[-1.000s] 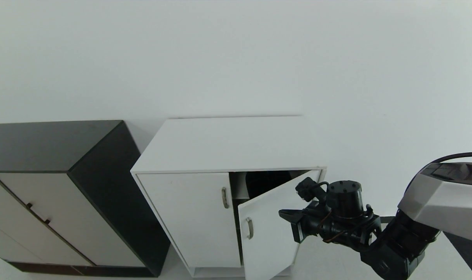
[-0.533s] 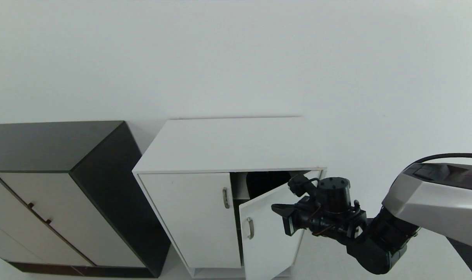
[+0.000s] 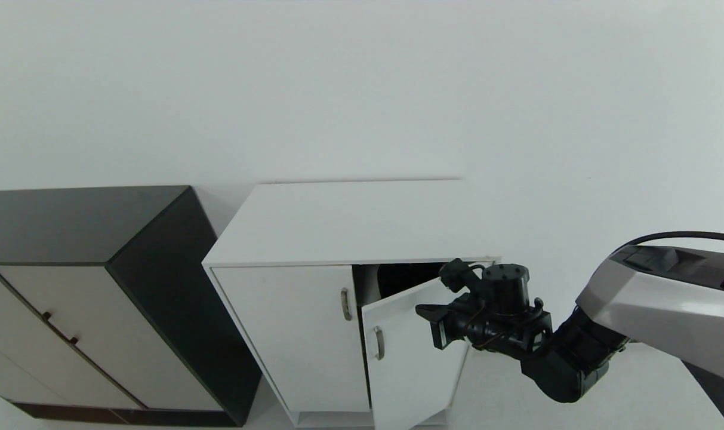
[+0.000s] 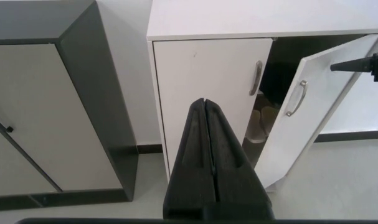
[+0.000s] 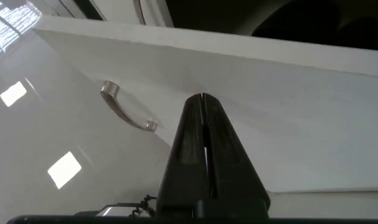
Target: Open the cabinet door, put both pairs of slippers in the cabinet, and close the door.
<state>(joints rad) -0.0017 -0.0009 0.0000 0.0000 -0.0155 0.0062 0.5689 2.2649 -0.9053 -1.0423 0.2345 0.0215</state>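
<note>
— Plain pale wall (image 3: 362,89) behind, light floor (image 4: 338,186) below. Where does the cabinet stand?

— The white cabinet (image 3: 350,221) is against the wall. Its right door (image 3: 409,358) is ajar, swung partway out, and the left door (image 3: 290,334) is closed flat. Each has a small metal handle: the right door's handle (image 3: 378,343) near its free edge, the left door's handle (image 3: 345,303) just beside the gap.

— And the pincers?

— The right pincer (image 3: 426,312) has its fingers pressed together with nothing between them. Its tip is at the outer face of the right door, above and to the side of the handle. In the right wrist view the tip (image 5: 203,102) looks to be against the panel, but I cannot tell whether it truly touches. The left pincer (image 4: 205,106) is likewise clamped on nothing, held in the air well back from the cabinet front.

— Anything inside?

— Mostly dark. Through the gap the left wrist view shows pale shapes (image 4: 263,121) low in the compartment; I cannot tell whether they are slippers. The door hides the rest.

— What else is around?

— A dark cabinet (image 3: 159,286) with pale fronts stands just beside the white one, on the robot's left, cut off at the edge.
</note>
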